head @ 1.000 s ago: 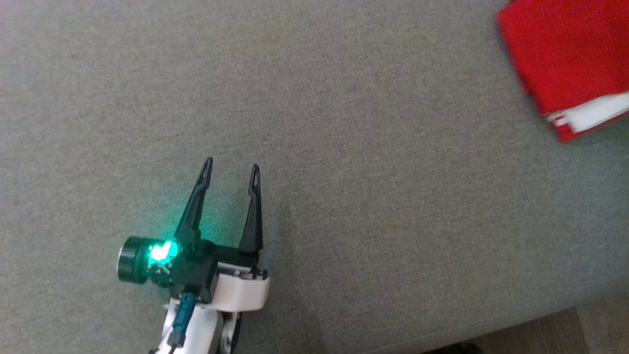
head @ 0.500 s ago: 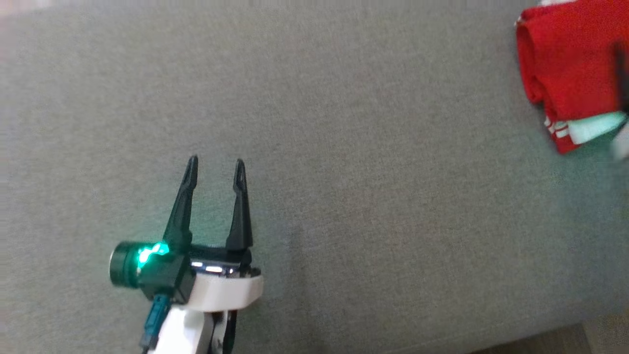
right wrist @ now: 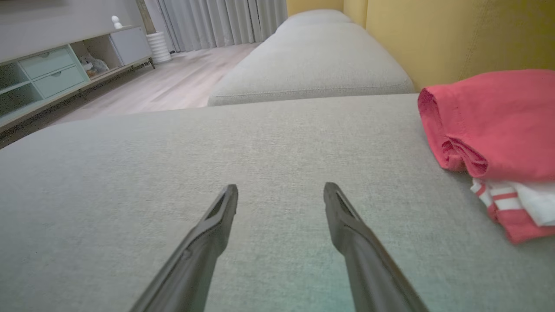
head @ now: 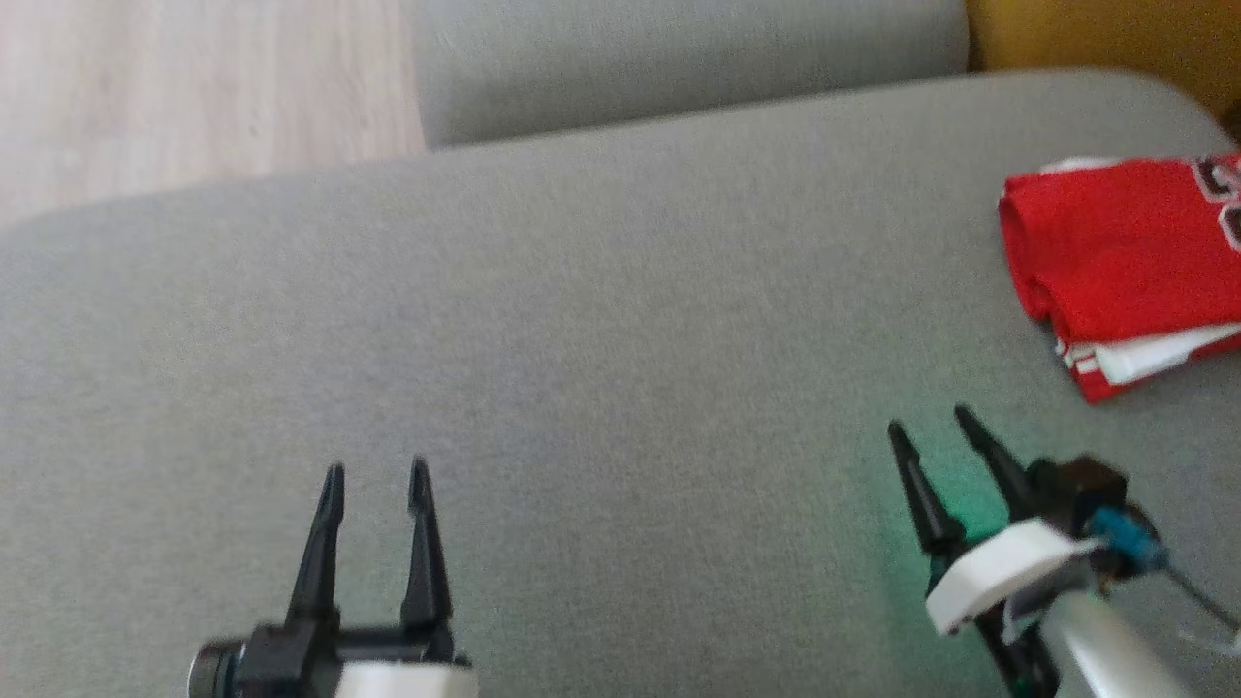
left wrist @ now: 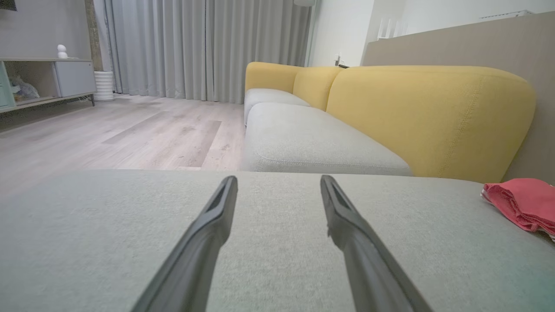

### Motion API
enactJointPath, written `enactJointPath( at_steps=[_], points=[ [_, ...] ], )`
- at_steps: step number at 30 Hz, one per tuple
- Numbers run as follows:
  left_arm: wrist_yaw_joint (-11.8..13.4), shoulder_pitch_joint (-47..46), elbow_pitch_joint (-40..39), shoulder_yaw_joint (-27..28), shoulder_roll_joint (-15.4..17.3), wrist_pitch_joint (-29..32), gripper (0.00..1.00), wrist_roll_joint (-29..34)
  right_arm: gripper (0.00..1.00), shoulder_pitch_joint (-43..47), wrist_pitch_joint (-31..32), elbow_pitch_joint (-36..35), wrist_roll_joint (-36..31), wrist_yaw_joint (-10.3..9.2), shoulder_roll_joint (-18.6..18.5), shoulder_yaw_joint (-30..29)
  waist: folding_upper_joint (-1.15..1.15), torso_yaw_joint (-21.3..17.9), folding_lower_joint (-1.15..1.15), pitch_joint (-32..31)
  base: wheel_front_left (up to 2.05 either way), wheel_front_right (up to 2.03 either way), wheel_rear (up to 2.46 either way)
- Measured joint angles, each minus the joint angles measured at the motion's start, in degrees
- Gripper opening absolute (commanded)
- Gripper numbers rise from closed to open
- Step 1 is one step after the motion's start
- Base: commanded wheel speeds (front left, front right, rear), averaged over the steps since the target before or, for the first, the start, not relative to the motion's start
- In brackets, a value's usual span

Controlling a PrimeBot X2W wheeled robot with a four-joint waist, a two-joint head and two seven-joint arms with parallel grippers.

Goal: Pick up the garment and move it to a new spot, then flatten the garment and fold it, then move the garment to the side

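We are seeing folded garment (head: 1125, 262) lying at two o'clock from right gripper (head: 926, 419), nearer arm; left gripper (head: 376, 467) well apart. Both gaping wide, gripping nothing.

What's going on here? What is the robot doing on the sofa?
A two-armed robot is tidying a red garment on a grey sofa cushion. The garment lies folded at the cushion's right side, with some white and striped fabric showing at its near edge. The left gripper and the right gripper are both open and hold nothing. The right one is nearer the garment but not touching it. The folding looks done.
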Motion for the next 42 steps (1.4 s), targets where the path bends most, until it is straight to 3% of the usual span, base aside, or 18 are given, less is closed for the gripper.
enactJointPath(
  at_steps=[2,6,10,14,29,30,36,42],
  points=[
    [-0.3,2.5,-0.4,0.7,0.0,0.0,1.00,0.3,1.00,2.9,-0.3,-1.7,-3.2,0.00,2.2,-2.4,0.00,0.6,-0.01,-2.2,0.00,0.00,0.00],
    [-0.6,6.1,-1.1,1.9,0.0,0.0,1.00,2.0,1.00,9.5,-0.4,-13.3,-12.3,0.00,6.7,-10.3,0.00,1.9,0.00,-5.8,0.00,0.00,0.00],
    [-1.0,8.9,-1.2,3.3,0.0,0.0,1.00,2.5,1.00,17.1,-0.5,-19.8,-16.6,0.00,9.7,-13.3,0.00,3.2,0.00,-8.1,0.00,0.00,0.00],
    [-1.1,10.3,-1.0,3.8,0.1,0.0,1.00,2.5,1.00,21.2,-0.5,-20.9,-18.3,0.00,10.6,-13.3,0.00,3.9,0.01,-9.2,0.00,0.00,0.00],
    [-1.0,10.6,-0.5,3.9,0.1,0.0,1.00,4.4,1.00,21.4,-0.5,-21.4,-19.4,0.00,11.4,-13.7,0.00,4.0,0.02,-9.9,0.00,0.00,0.00],
    [-1.0,10.6,-0.5,3.9,0.1,0.0,0.00,4.4,0.00,21.4,-0.5,-21.5,-19.5,0.00,11.4,-13.9,0.00,3.9,0.02,-9.9,0.00,0.00,0.00],
    [-1.0,11.5,4.5,3.5,0.1,0.1,0.00,4.3,0.00,23.3,-0.3,-16.7,-19.4,0.00,11.4,-13.8,0.00,3.8,0.02,-9.8,0.00,0.00,0.00],
    [-1.2,11.8,4.8,3.6,0.2,0.6,0.00,0.2,0.00,24.0,0.3,-16.3,-15.2,0.00,11.4,-13.8,0.00,3.8,0.03,-9.5,0.00,0.00,0.00]
  ],
)
